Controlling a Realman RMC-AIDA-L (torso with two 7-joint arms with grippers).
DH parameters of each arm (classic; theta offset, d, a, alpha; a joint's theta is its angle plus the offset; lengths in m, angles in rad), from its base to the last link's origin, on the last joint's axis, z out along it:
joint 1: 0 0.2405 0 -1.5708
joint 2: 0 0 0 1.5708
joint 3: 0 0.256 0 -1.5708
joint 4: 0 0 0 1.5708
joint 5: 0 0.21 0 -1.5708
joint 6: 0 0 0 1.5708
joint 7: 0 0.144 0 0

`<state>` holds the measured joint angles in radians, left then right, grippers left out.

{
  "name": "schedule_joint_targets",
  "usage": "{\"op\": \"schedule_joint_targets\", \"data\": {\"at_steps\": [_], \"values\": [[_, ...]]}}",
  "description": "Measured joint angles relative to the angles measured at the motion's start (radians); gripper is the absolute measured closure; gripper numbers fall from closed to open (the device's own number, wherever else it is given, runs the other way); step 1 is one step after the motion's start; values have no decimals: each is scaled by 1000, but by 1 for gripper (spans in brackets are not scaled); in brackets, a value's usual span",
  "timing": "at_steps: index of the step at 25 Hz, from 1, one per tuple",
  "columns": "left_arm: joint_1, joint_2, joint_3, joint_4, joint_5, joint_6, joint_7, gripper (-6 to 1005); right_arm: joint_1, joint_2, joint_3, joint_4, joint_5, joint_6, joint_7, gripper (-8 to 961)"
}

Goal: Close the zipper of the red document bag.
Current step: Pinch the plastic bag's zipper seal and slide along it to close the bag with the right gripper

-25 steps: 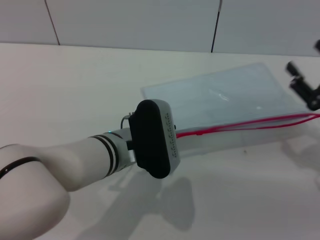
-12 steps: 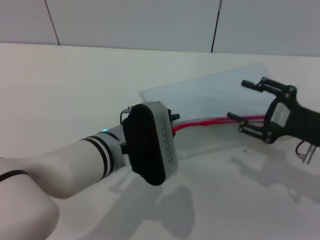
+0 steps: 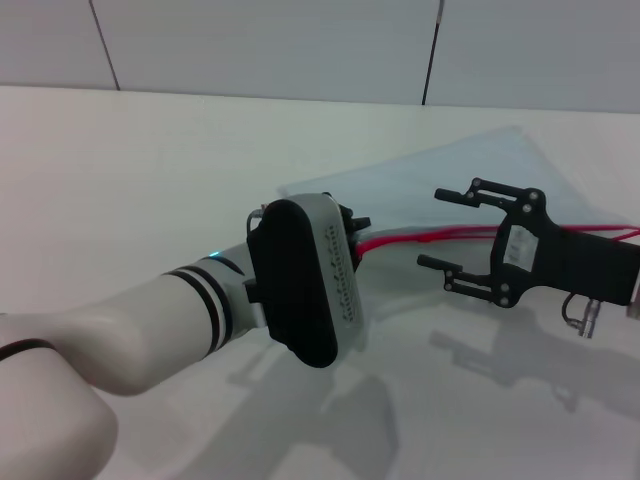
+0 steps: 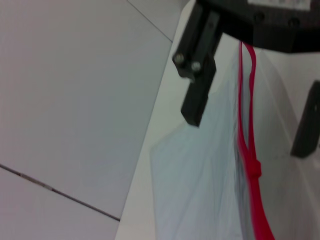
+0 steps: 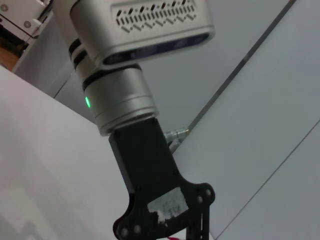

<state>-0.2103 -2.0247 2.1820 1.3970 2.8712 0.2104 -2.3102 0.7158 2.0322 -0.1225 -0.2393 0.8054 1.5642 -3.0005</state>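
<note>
The document bag [image 3: 455,185] lies on the white table, pale blue-grey, with the zipper [image 3: 455,236] running along its raised near edge. In the left wrist view the zipper [image 4: 248,130] splits into two red strands beyond the small red slider [image 4: 255,167]. My left gripper [image 3: 352,230] is at the zipper's left end, mostly hidden behind its own wrist; its black body [image 5: 165,207] shows in the right wrist view with a bit of red below. My right gripper [image 3: 448,229] is open, one finger on each side of the zipper line, right of the left gripper.
The white table [image 3: 150,170] stretches left and toward me. A grey panelled wall [image 3: 300,45] stands behind it. My left forearm [image 3: 150,320] crosses the near left of the head view.
My right gripper has come in from the right edge and moved left along the zipper, staying open. The left wrist has shifted slightly and the bag's left end has risen a little.
</note>
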Motion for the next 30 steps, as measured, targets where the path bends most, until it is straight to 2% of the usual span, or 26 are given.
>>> {"op": "schedule_joint_targets", "data": {"at_steps": [12, 18, 29, 30], "values": [[12, 2, 11, 31, -1, 0, -2, 950, 20, 2, -27, 12, 2, -49, -1, 328], [19, 2, 13, 47, -2, 6, -1, 951, 24, 2, -28, 24, 7, -80, -2, 527], [27, 3, 16, 64, -2, 8, 2, 954, 27, 2, -26, 26, 8, -99, -2, 626], [28, 4, 16, 65, -2, 8, 2, 954, 27, 2, -26, 26, 8, -99, -2, 662]]}}
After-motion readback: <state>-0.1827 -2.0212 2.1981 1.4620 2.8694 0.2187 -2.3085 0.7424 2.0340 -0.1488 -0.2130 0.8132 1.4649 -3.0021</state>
